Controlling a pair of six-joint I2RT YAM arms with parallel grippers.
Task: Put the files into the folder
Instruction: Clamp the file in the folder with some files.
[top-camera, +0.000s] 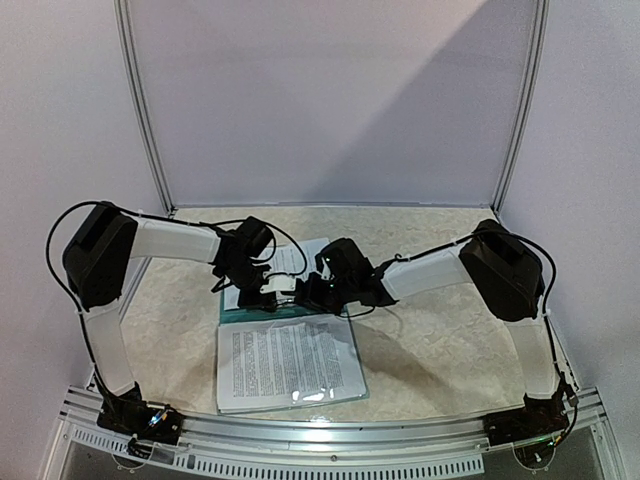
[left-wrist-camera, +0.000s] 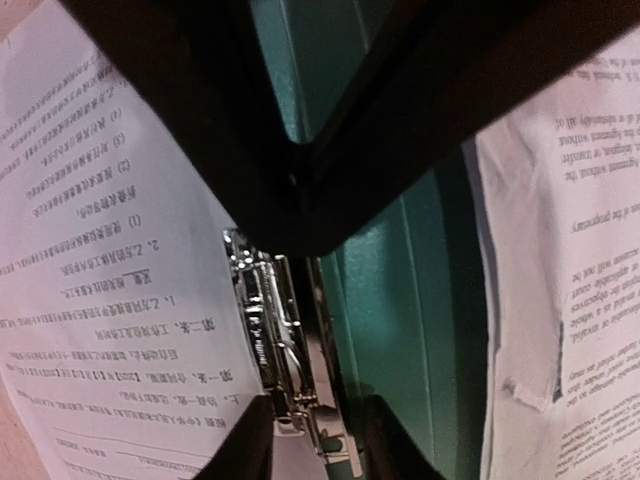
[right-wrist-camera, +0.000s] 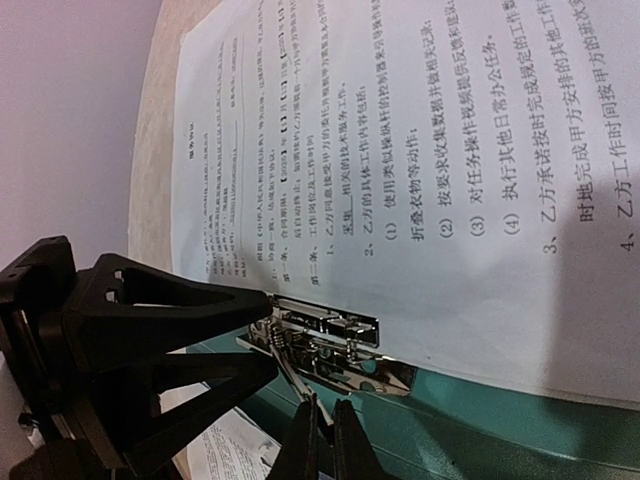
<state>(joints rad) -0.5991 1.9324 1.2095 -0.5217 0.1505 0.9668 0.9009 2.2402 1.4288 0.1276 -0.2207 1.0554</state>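
The teal folder (top-camera: 245, 312) lies open on the table, with the files (top-camera: 290, 365) stacked on its near half. The silver clip (right-wrist-camera: 330, 340) sits by the spine of the folder (right-wrist-camera: 520, 430). My left gripper (top-camera: 272, 297) is open and straddles the clip (left-wrist-camera: 275, 340), one finger on each side; it shows in its own view (left-wrist-camera: 315, 420) and in the right wrist view (right-wrist-camera: 268, 338). My right gripper (top-camera: 305, 292) is shut on the clip's thin lever (right-wrist-camera: 300, 385), as its own view shows (right-wrist-camera: 328, 410).
Another printed sheet (top-camera: 305, 255) lies on the folder's far half, partly under both grippers; it also shows in the left wrist view (left-wrist-camera: 570, 300). The table has a pale mottled top (top-camera: 430, 340), with white walls behind and a metal rail (top-camera: 330, 430) at the near edge.
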